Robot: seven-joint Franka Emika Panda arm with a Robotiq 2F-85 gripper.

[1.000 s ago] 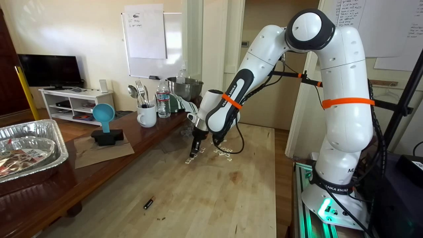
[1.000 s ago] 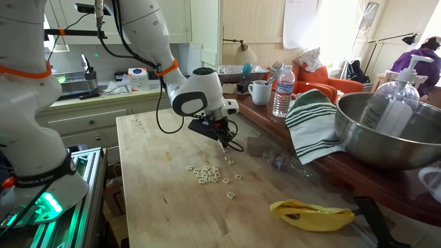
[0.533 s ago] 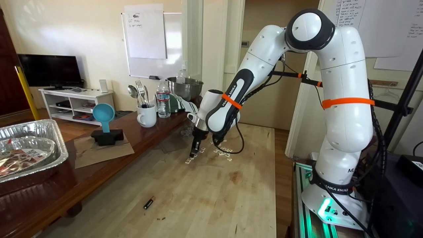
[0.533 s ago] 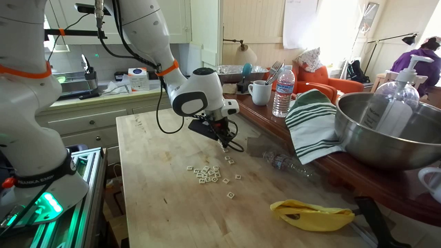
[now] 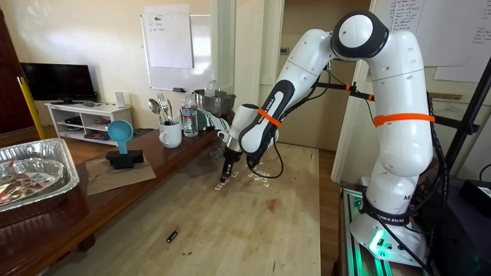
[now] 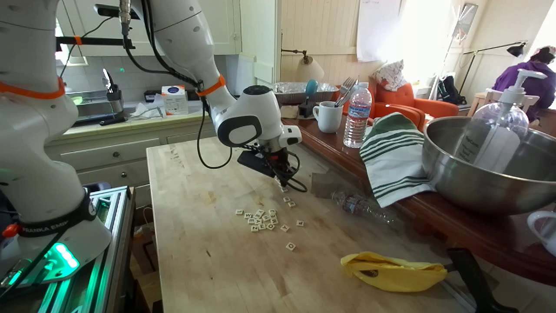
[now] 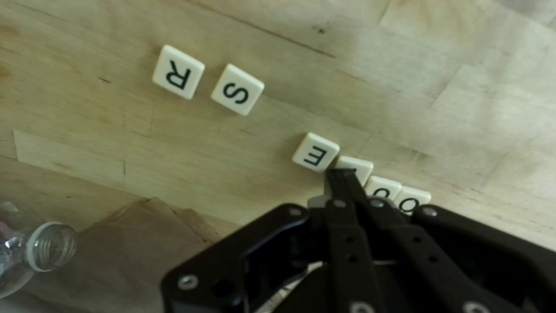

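Your gripper (image 7: 344, 176) is clenched, nothing visible between the jaws, tip at a part-hidden tile (image 7: 359, 164) between E (image 7: 316, 152) and two more tiles (image 7: 385, 184); four seem lined up, S (image 7: 237, 89) and R (image 7: 178, 72) loose, well apart from the jaws.

1 tabletop (image 5: 238, 218) in both opposing exterior views; wrist view close overhead.

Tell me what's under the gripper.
A letter tile beside the E tile shows past the shut gripper, its letter mostly covered; whether they touch is unclear. Anything else below is mostly hidden.
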